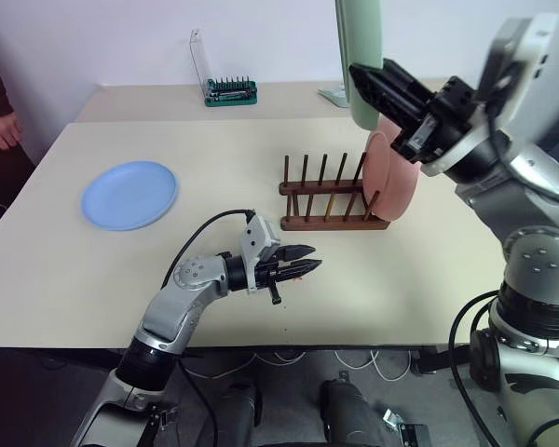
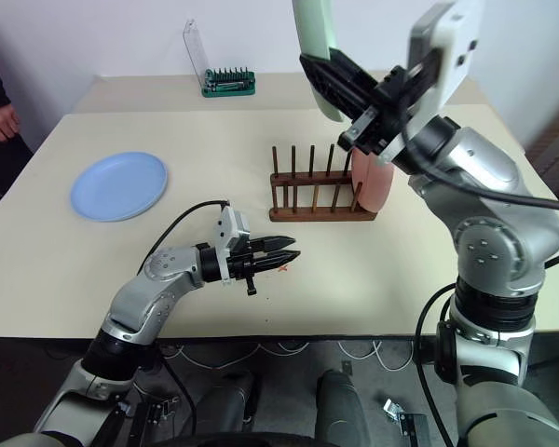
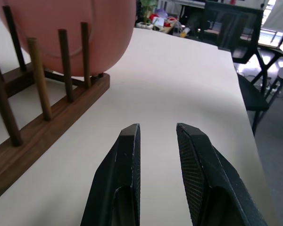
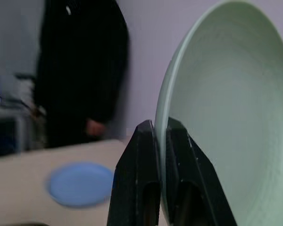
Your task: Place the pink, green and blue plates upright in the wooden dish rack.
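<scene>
The robot's right gripper pinches the rim of the green plate, its two black fingers closed on either side of the pale mint edge and holding the dish upright in the air, high above the far right part of the table. The plate is smooth and shallow, with a plain raised lip. Directly below it, the pink plate stands on edge at the right end of the wooden dish rack, leaning between the thin upright pegs. The rack is small and dark reddish-brown, two base rails carrying two rows of pegs, and the slots to the left of the pink plate hold nothing.

The left gripper hovers low over the table near its front edge, pointing toward the robot's right, its fingers narrowly parted and holding nothing; the rack's near rail lies just beyond it.

The blue plate lies flat on the left part of the beige tabletop, well apart from the rack. A green case of screwdriver bits with a clear lid raised sits at the far edge, and a person's hand shows at the left.
</scene>
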Robot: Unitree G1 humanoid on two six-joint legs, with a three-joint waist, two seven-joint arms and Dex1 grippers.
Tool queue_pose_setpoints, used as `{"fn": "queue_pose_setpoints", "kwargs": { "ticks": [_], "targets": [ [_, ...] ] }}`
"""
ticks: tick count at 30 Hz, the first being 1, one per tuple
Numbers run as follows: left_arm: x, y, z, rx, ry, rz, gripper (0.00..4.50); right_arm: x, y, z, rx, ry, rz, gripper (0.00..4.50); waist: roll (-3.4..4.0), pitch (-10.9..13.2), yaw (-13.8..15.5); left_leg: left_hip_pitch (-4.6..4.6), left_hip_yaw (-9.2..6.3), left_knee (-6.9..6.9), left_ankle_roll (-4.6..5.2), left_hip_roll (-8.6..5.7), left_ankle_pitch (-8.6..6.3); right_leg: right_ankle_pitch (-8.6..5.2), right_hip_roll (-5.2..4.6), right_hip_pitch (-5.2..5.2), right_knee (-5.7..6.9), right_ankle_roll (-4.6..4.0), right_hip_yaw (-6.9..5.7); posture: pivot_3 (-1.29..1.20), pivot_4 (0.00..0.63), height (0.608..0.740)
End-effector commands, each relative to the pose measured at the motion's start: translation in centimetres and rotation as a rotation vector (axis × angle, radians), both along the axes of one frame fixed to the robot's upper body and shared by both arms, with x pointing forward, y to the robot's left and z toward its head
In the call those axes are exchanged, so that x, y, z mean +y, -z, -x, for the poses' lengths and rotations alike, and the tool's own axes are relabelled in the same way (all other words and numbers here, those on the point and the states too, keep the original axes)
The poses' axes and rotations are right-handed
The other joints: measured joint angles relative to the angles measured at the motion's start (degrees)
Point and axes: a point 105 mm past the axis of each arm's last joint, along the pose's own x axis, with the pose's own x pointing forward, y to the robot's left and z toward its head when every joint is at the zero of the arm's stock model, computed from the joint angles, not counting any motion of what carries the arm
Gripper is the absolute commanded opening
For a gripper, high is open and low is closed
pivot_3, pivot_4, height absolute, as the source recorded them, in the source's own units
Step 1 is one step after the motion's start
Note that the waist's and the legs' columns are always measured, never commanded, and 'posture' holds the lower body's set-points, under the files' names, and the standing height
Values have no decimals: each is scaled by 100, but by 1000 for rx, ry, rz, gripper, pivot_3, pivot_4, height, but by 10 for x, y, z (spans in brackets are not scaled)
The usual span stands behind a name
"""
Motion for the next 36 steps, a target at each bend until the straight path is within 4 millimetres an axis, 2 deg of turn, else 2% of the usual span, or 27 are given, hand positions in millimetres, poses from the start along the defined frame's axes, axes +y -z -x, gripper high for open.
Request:
{"fn": "queue_pose_setpoints", "kwargs": {
  "ticks": [1, 4, 7, 16, 28, 32, 36],
  "targets": [
    [-1, -8, 1, -38, 2, 21, 1227, 4, 8, -2, 173, -78, -146, 28, 1, -1, -6, 4, 1, -4, 0, 2, 0, 0, 1, -1, 3, 0, 0, 0, 150, 740],
    [0, -9, 1, -40, -3, 22, 1227, -8, 35, -26, 316, 36, -103, 28, 2, -1, -20, 4, 8, -2, 0, 3, 0, 1, 1, -8, 14, -1, 0, 0, 150, 740],
    [0, -9, 2, -39, -2, 22, 1227, -13, 45, -34, 386, 53, -105, 28, 2, -1, -66, 4, 13, -1, 0, 2, 0, 1, 1, -8, 14, -1, 0, 0, 150, 740],
    [1, -10, 2, -41, 0, 20, 1227, -14, 55, -42, 454, 49, -92, 28, 3, -1, -120, 4, 13, -2, 1, 4, 0, 2, 2, -10, 18, 0, 0, 0, 150, 740],
    [1, -12, 2, -40, -7, 23, 1227, -2, 51, -36, 447, -46, -109, 28, 2, -1, -118, 4, 14, -2, 1, 4, 0, 2, 2, -11, 18, 0, 0, 0, 150, 740],
    [1, -13, 2, -40, -7, 23, 1227, -3, 57, -39, 469, -36, -112, 28, 2, -1, -112, 4, 14, -2, 1, 4, 0, 2, 2, -10, 18, 0, 0, 0, 150, 740],
    [2, -13, 1, -42, -7, 22, 1227, -8, 70, -51, 535, 5, -132, 28, 2, -1, -121, 4, 14, -2, 1, 4, 0, 2, 2, -11, 18, 0, 0, 0, 150, 740]
  ]
}}
